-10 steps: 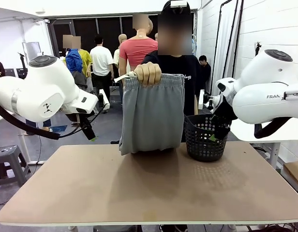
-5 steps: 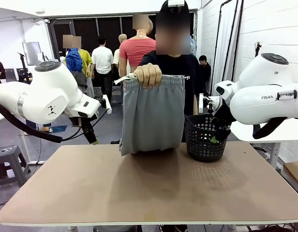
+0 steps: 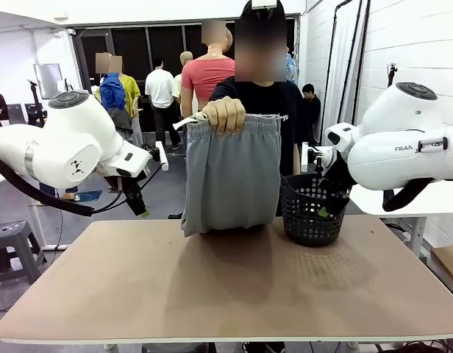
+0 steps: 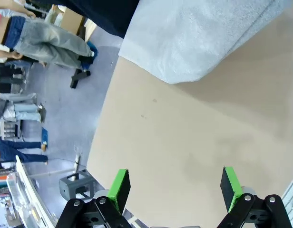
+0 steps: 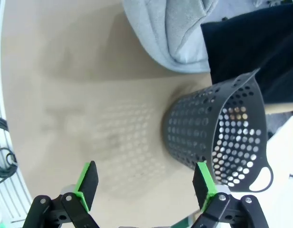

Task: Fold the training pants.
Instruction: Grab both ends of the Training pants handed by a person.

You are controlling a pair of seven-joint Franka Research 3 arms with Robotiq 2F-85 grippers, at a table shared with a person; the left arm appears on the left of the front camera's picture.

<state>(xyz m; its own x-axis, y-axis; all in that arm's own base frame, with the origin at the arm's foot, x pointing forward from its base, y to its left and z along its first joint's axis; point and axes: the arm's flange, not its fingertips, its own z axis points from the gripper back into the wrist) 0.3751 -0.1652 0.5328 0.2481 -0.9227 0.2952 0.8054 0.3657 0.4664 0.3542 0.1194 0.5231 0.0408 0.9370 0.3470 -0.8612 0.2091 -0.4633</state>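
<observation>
Left gripper [image 4: 175, 186] was spread wide and held nothing, raised toward the 10 o'clock part of the table [image 3: 226, 294]. Right gripper [image 5: 145, 184] was likewise spread and empty, near the black mesh basket [image 3: 309, 213]. The training pants [image 3: 232, 173] hung at the table's 12 o'clock edge, held at the waistband by the person's hand [image 3: 225, 114], with the lower end resting on the tabletop. The basket stood just beside the pants, at their 3 o'clock

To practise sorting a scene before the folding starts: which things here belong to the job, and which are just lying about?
Job: training pants, person's hand holding them up, open left gripper, open right gripper, table.
Lying about: black basket, stool.
</observation>
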